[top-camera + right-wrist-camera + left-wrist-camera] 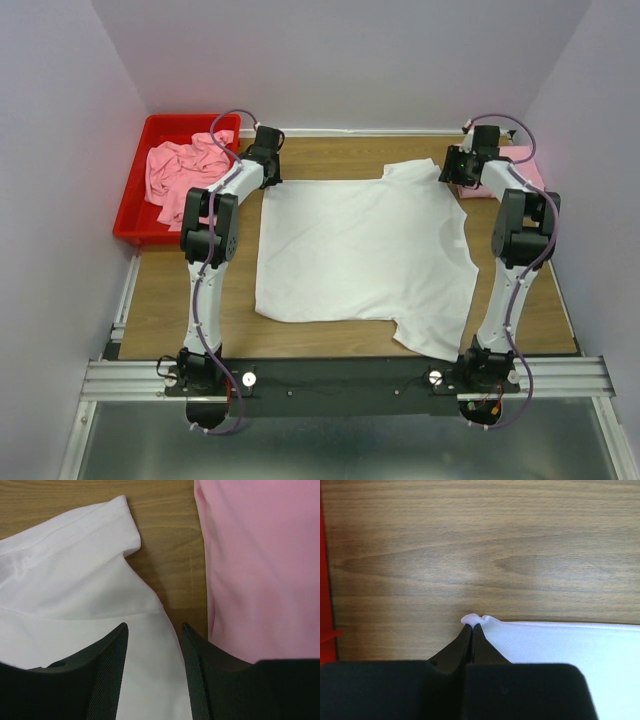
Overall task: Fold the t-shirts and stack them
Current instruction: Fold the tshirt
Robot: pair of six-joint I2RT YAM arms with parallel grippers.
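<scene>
Pinching 1 corner of the white t-shirt [360, 245], the left hand [472, 626] is clamped tight. The shirt lies flat on the worktop [480, 545]. Over its sleeve-side edge the right hand [154, 626] stands spread, with a pink t-shirt [260, 565] just beside.

Both my arms are stretched toward the far side, elbows bent upward. The left arm [203, 300] ends in the left gripper [471, 626], jaws pressed together on a corner of the white t-shirt [570, 645]. The right arm [505, 295] carries the right gripper [154, 627] pointing down, jaws parted.
</scene>
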